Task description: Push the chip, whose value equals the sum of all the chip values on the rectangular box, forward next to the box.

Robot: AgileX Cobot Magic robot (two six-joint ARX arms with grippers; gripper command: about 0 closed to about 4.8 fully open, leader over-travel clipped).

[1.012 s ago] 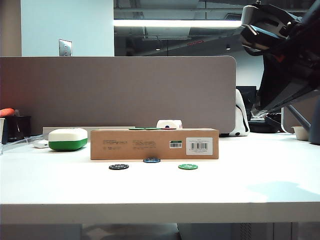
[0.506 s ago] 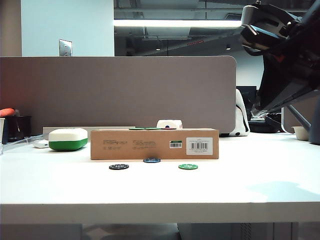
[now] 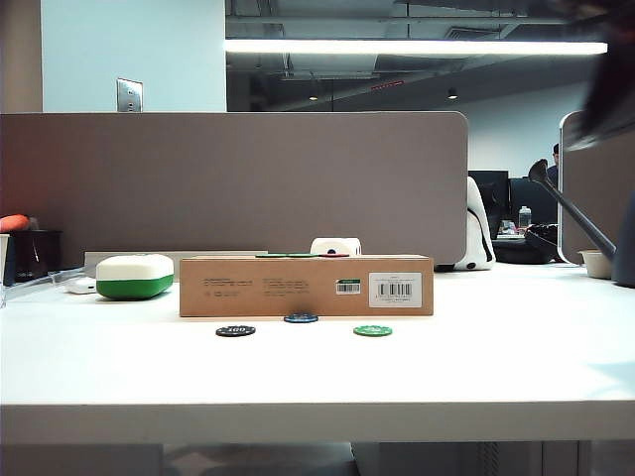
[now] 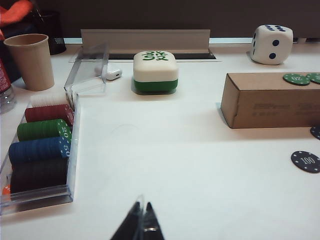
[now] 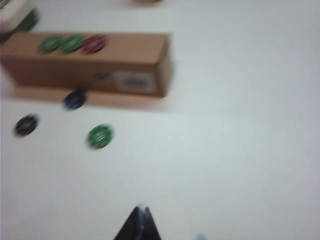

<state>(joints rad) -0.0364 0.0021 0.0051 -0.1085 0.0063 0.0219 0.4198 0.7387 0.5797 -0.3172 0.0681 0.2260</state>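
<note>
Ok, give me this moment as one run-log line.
blue chip against rectangular box front | left gripper shut, clear of chips | right gripper shut, off the chips | push appears done

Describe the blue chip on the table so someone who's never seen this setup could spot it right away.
Find the long brown cardboard box lying across the middle of the white table. Three chips lie on the table in front of it. The blue chip is the middle one, close against the box's front, while the black 100 chip and the green chip lie farther out on either side.
</note>
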